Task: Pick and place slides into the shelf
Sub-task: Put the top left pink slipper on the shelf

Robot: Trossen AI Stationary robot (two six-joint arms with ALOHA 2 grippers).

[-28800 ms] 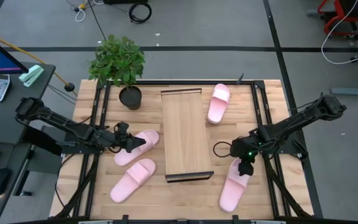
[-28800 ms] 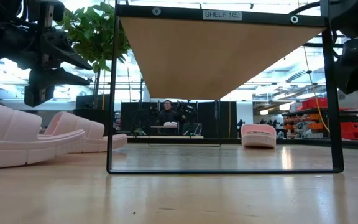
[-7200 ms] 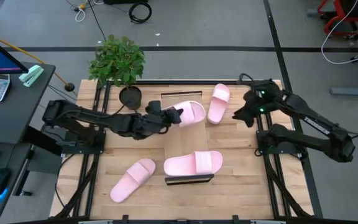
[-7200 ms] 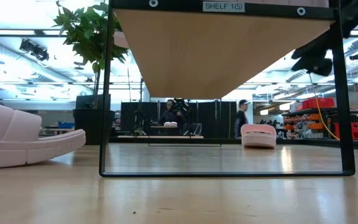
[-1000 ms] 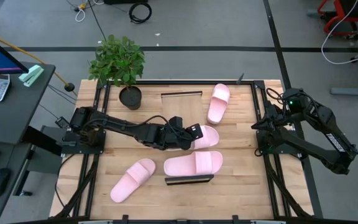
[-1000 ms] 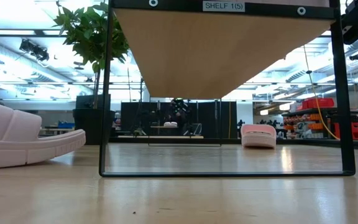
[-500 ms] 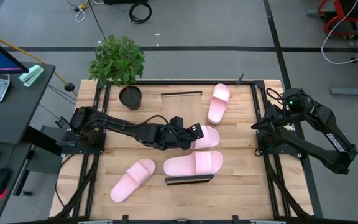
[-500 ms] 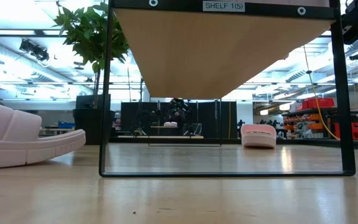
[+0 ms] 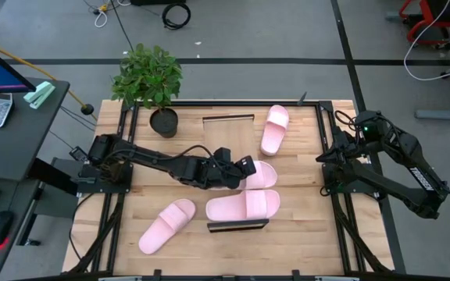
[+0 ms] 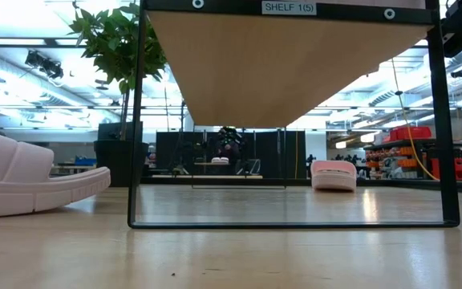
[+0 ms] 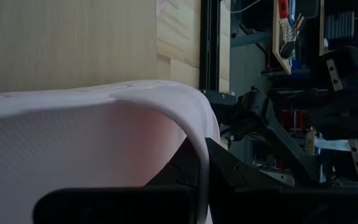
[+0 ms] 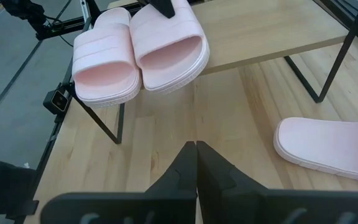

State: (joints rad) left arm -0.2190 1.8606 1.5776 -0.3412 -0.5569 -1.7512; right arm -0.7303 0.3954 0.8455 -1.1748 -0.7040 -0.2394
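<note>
High view: we are seeing the shelf [image 9: 230, 151] carrying two slides lying crosswise, side by side, so more pairs could fit along it. The left gripper [image 9: 244, 166] is pinching the strap of the second slide [image 9: 258, 172], settling it beside the first slide [image 9: 243, 206]. The right gripper [image 12: 195, 149], fingers pressed together and empty, is waiting near the table's right edge, clear of the work. Two slides [image 9: 274, 129] are lying off the shelf.

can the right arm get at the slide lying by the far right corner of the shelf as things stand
Probably yes. That slide lies alone on the table, beside the shelf, with nothing on it. The right gripper is shut and holds nothing, hovering just right of it. The left gripper is busy with another slide on the shelf.
</note>
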